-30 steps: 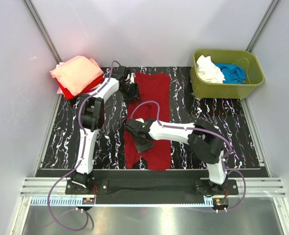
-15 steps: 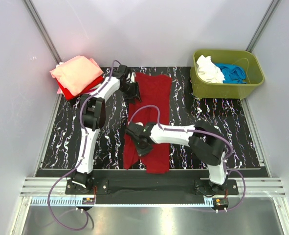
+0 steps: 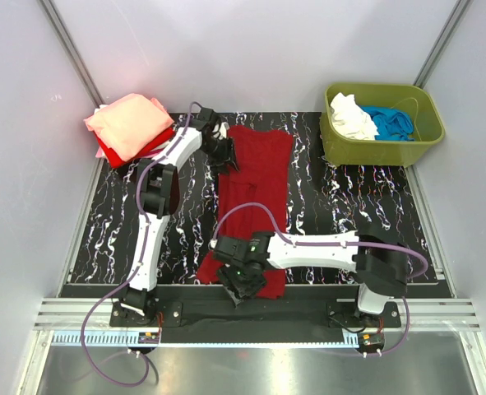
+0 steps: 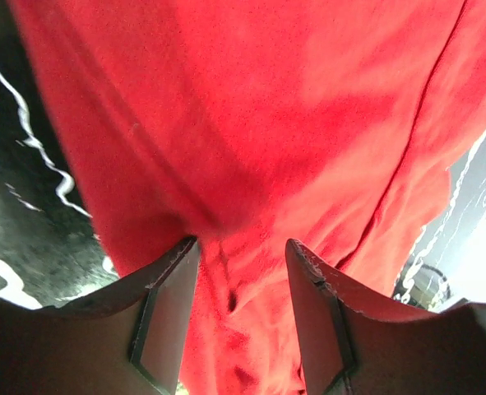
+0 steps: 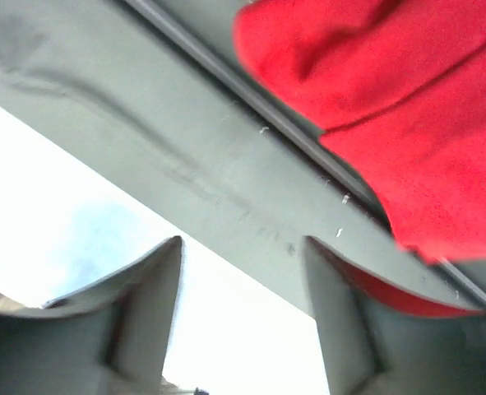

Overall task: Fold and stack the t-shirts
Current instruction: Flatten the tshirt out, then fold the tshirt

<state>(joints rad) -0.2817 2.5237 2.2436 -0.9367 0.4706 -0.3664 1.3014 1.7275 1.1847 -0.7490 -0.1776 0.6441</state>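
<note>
Shirt in hand: the dark red short-sleeved cotton t-shirt (image 3: 255,177) lies as a long narrow strip down the middle of the black white-veined table (image 3: 333,206); its near hem is rumpled at the front edge
Left gripper: the left gripper (image 3: 224,155) sits on the strip's far left corner; fingers parted, red cloth in the gap and beneath, not clamped
Right gripper: the right gripper (image 3: 241,286) hangs at the near hem, over the front edge; fingers apart with nothing between them; the cloth lies just beyond
Step, as I judge it: taking hold of both ends to halve the strip's length
Doing it well: reach further in over the hem; catch every layer; close fully before lifting; keep the far corner pinned flat
Elsewhere: a folded salmon-pink t-shirt (image 3: 129,123) tops the stack at far left; a white t-shirt (image 3: 351,115) and a blue t-shirt (image 3: 391,122) wait in the olive-green plastic tub (image 3: 380,152)
</note>
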